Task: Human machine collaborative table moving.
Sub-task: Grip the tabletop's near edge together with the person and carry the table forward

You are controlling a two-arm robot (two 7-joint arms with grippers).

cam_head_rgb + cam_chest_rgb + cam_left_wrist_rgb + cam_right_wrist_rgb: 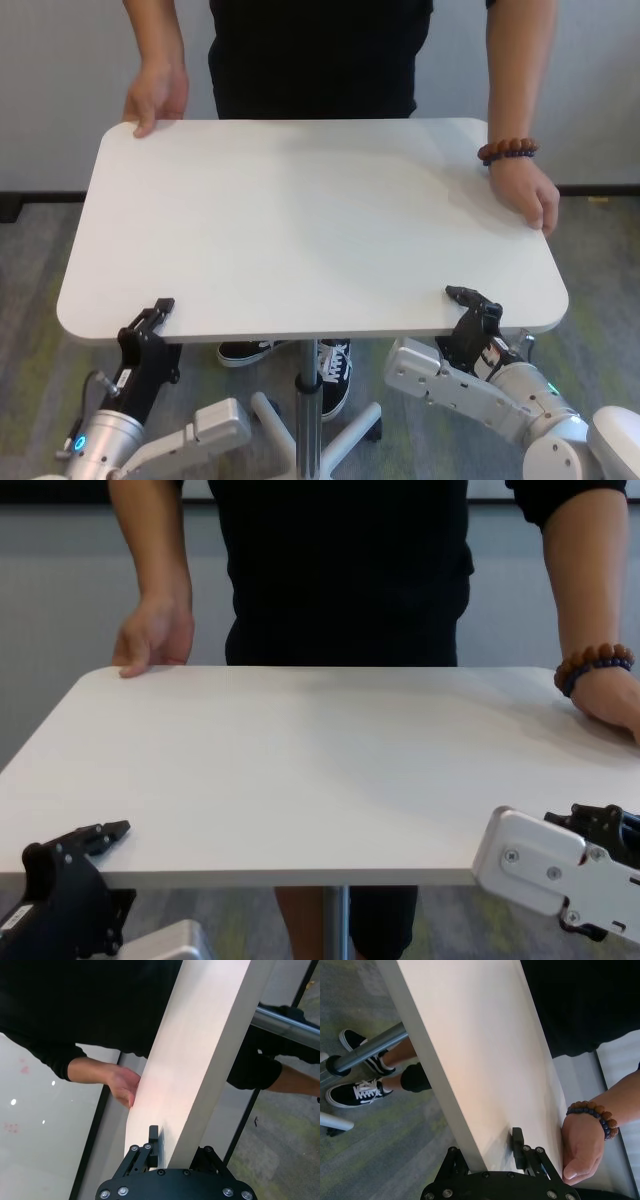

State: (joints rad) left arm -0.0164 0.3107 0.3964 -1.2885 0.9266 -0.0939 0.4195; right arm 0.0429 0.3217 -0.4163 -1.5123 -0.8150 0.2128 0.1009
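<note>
Head view: the table (310, 220) filled mid-frame, the left gripper (150, 318) and right gripper (472, 300) clamped on its lower edge, the human (315, 55) holding the far corners. Wrist views confirmed both pinches. Chest view: carrying seemed underway; next needed matched pace.

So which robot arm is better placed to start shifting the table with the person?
Neither clearly: left end effector and right end effector both clamp the white tabletop's near edge, matching the person's hands on the far corners.
</note>
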